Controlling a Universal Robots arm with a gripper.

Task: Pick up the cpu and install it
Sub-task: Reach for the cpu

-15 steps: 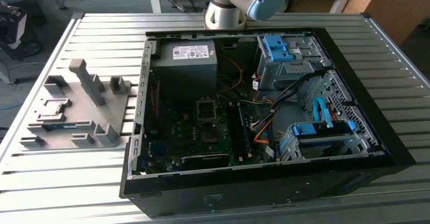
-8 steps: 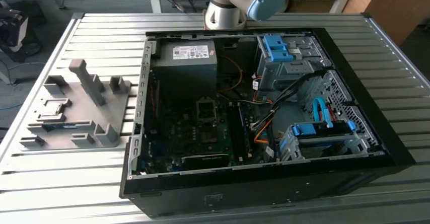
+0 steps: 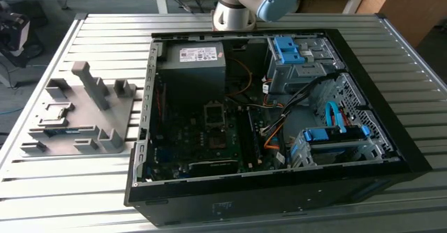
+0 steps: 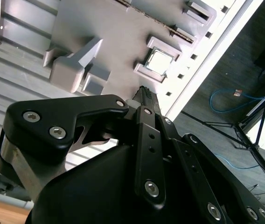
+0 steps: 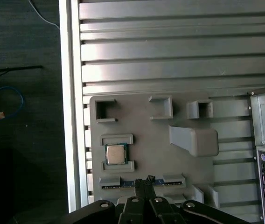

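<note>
While my tool [image 5: 146, 179] hangs above the grey holder tray [image 5: 151, 135] on the worktop [image 5: 170, 46], fingers pressed together and empty, the cpu [image 5: 116, 154] lies in its recess nearby, untouched.

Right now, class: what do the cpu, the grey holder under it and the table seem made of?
Seemingly, the cpu has a metal top, dull silver-grey with a soft sheen. Under it, the grey holder is probably plastic: matte, uniformly grey, blocky moulded or printed shapes. Likely aluminium, the table has slats catching light in bright bands.
</note>
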